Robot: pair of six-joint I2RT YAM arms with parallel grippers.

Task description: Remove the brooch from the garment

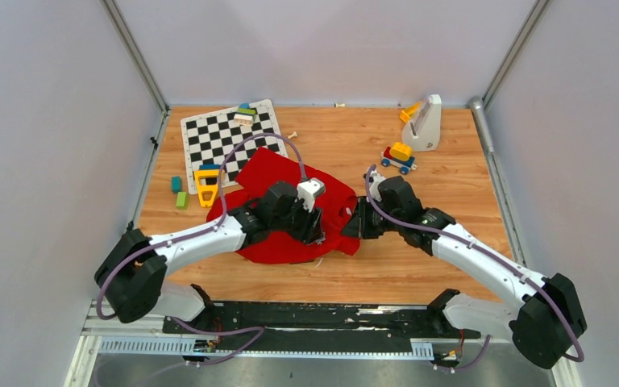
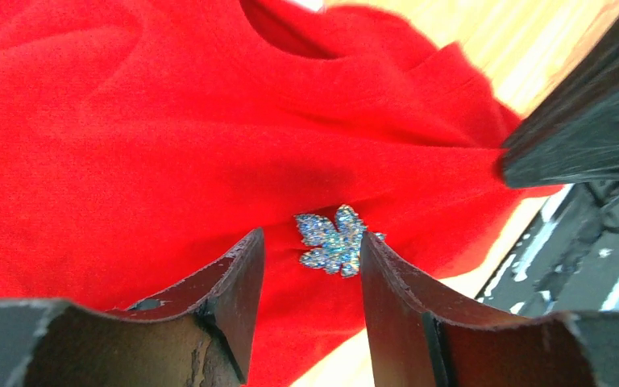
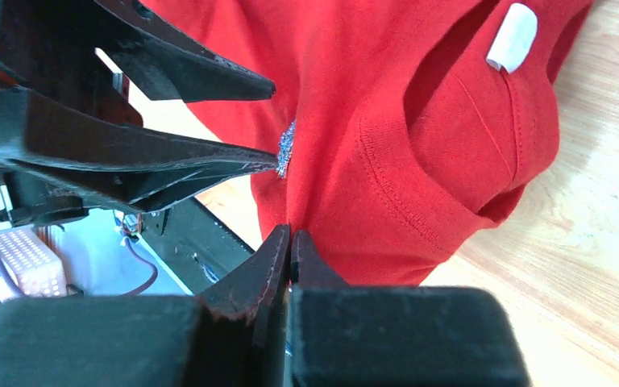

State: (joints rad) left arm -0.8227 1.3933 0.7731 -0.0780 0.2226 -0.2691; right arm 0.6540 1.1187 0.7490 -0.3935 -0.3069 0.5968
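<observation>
The red garment (image 1: 278,173) lies crumpled on the wooden table between both arms. A small glittery blue-silver leaf brooch (image 2: 332,240) is pinned to the cloth near its neckline, and shows edge-on in the right wrist view (image 3: 286,149). My left gripper (image 2: 310,238) is open, one finger on each side of the brooch; the right-hand finger is against the brooch's edge. Its fingers (image 3: 209,161) reach in from the left in the right wrist view. My right gripper (image 3: 290,230) is shut on the garment just right of the brooch, and the cloth is drawn taut towards it.
A chessboard (image 1: 230,137) with small blocks lies at the back left. A yellow block frame (image 1: 206,185) and green blocks (image 1: 179,192) sit left of the garment. A toy car (image 1: 399,156) and a white stand (image 1: 425,122) are at the back right.
</observation>
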